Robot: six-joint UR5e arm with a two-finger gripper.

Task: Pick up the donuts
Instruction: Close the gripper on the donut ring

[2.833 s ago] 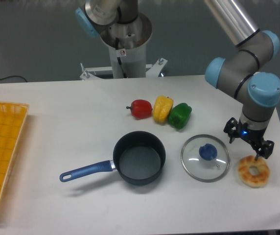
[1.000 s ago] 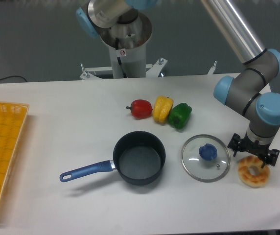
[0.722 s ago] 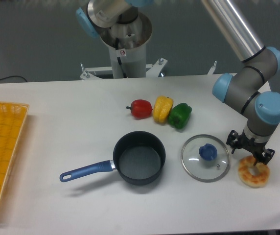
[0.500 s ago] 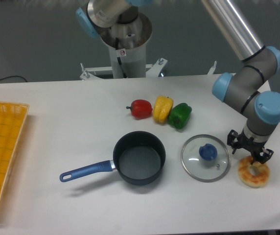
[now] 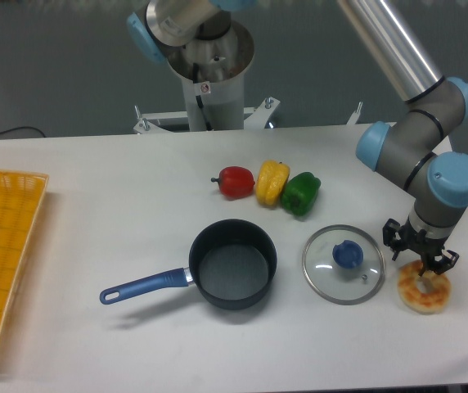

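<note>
Black two-finger gripper (image 5: 420, 262), pointed downward at the end of the grey-and-blue arm (image 5: 418, 151), is seen directly over the far rim of the donuts (image 5: 423, 288). Its fingers are spread slightly, with tips at either side of the donut's upper edge; whether they are closed on the ring or merely touching it cannot be told from this view.

Donuts: one small golden-tan ring with pale patches, lying flat on the white table (image 5: 119, 205) near its right edge, at 6 o'clock from the gripper and just beneath it.

Glass lid (image 5: 344, 264) with blue knob: lying flat, just beside the donuts at their 9 o'clock, apart from them.

Dark saucepan (image 5: 232, 264) with blue handle: at 9 o'clock from the lid, handle directed toward 8 o'clock.

Red pepper (image 5: 236, 182), yellow pepper (image 5: 272, 182) and green pepper (image 5: 301, 193): set in a row, touching, at 12 o'clock from the saucepan.

Yellow basket (image 5: 1, 246): at the table's left edge.
</note>
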